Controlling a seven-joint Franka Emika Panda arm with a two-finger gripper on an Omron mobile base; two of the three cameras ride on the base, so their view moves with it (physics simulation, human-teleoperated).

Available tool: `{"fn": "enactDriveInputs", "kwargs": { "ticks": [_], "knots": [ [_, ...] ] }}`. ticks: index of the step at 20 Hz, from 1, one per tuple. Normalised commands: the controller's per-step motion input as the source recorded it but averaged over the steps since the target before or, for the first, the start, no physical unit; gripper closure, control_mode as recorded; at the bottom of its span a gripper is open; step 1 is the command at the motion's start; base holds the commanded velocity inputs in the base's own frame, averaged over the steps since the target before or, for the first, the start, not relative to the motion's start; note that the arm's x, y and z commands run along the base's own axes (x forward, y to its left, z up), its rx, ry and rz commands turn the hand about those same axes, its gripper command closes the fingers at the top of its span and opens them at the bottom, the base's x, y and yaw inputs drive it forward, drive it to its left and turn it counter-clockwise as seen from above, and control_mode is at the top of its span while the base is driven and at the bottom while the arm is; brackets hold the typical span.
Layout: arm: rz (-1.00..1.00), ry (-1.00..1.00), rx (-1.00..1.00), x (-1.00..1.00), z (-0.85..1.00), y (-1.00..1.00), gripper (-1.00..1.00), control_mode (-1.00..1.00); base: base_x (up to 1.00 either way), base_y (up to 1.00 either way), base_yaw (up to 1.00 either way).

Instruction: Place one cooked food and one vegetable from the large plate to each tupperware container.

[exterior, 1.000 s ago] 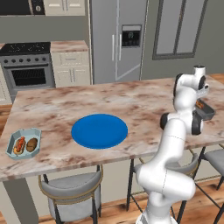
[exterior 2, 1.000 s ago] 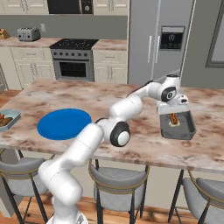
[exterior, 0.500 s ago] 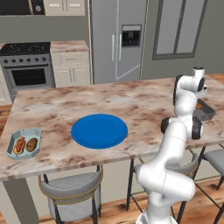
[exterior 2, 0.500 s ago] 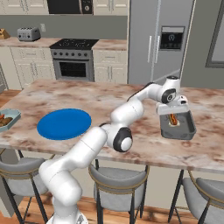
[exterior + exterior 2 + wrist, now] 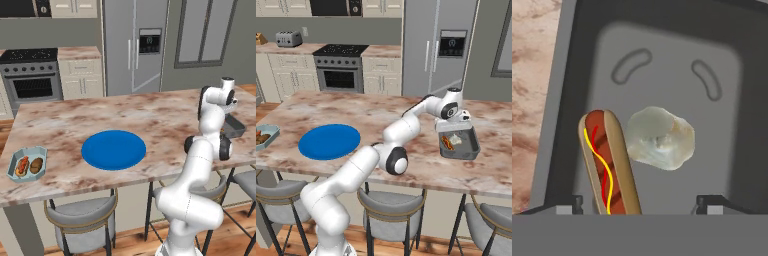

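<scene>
Hot dog [image 5: 607, 162] below hand's [image 5: 642, 202] fingertips

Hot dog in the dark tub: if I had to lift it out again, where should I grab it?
Grip the hot dog across its narrow middle, coming straight down from above. It lies flat on the dark tub's floor, long and slim, with the pale lump close beside it.

The marble island counter [image 5: 150, 112] bears the blue plate [image 5: 113, 149], pale tub [image 5: 27, 163] and dark tub [image 5: 458, 143].
</scene>
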Motion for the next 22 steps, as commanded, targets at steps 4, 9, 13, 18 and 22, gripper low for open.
{"fn": "enactDriveInputs", "kwargs": {
  "ticks": [4,9,13,18,22],
  "knots": [
    [0.00,0.00,0.00,0.00,0.00,0.00,-1.00,-1.00,0.00,0.00,0.00],
    [-0.09,0.07,0.01,-0.06,0.03,0.04,-1.00,-1.00,0.00,0.00,0.00],
    [-0.21,0.08,0.10,-0.91,0.31,0.54,-1.00,-1.00,0.00,0.00,0.00],
    [-0.12,0.09,0.12,-0.38,0.21,0.03,-1.00,-1.00,0.00,0.00,0.00],
    [-0.17,0.16,0.32,-0.75,0.29,0.00,-1.00,-1.00,0.00,0.00,0.00]
  ]
}}
